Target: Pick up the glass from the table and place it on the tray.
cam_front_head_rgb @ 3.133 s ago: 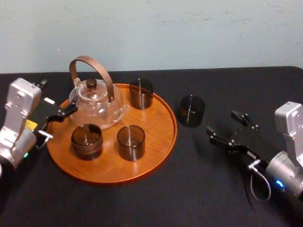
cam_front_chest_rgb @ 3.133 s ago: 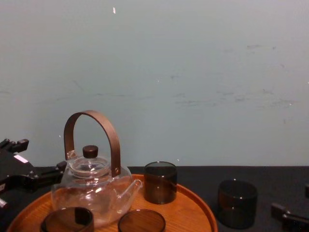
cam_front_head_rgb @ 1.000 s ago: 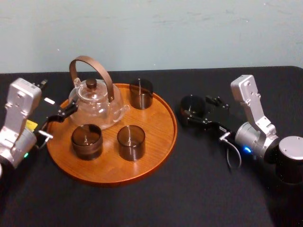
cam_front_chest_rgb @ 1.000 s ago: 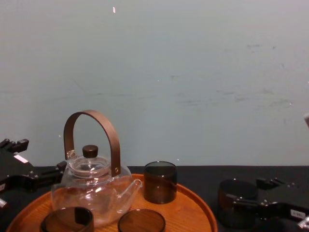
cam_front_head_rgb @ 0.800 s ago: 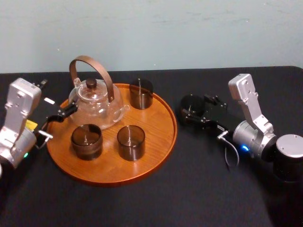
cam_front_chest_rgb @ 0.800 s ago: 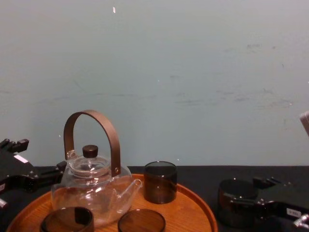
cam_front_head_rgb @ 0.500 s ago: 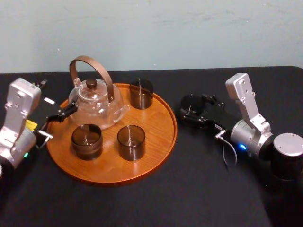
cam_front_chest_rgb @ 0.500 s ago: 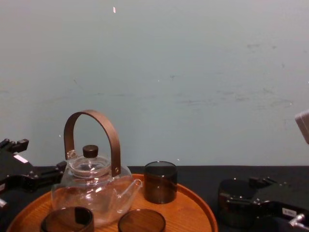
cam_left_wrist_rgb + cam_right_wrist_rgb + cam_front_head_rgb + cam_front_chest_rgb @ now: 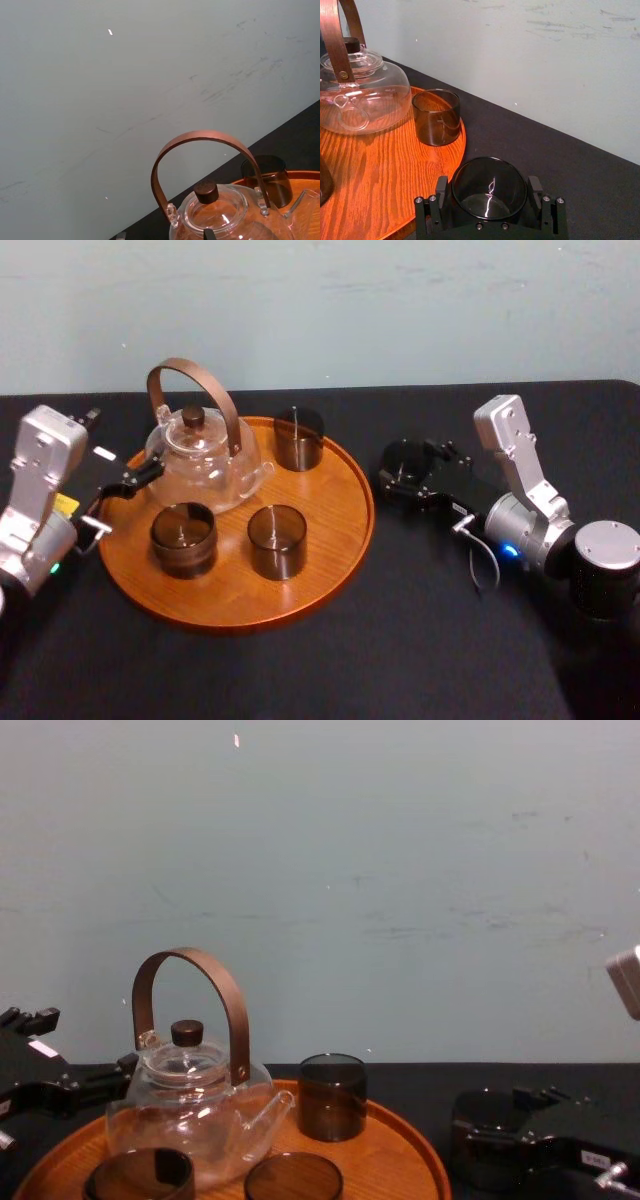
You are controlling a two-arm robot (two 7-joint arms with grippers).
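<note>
The round orange-brown wooden tray (image 9: 335, 530) has bare wood along its right side and near edge, reachable from the matte black table (image 9: 400, 620) over the low rim. A clear glass teapot with a brown arched handle (image 9: 200, 455) blocks the far left. One smoked dark glass (image 9: 298, 437) stands by the far rim, a second smoked glass (image 9: 276, 540) at centre, and a third smoked glass (image 9: 183, 538) to its left.

My right arm stretches far and leftward, wrist low, the right gripper (image 9: 412, 470) with fingers spread wide. My left arm sits parked at the left, the left gripper (image 9: 128, 498) likewise parted.
</note>
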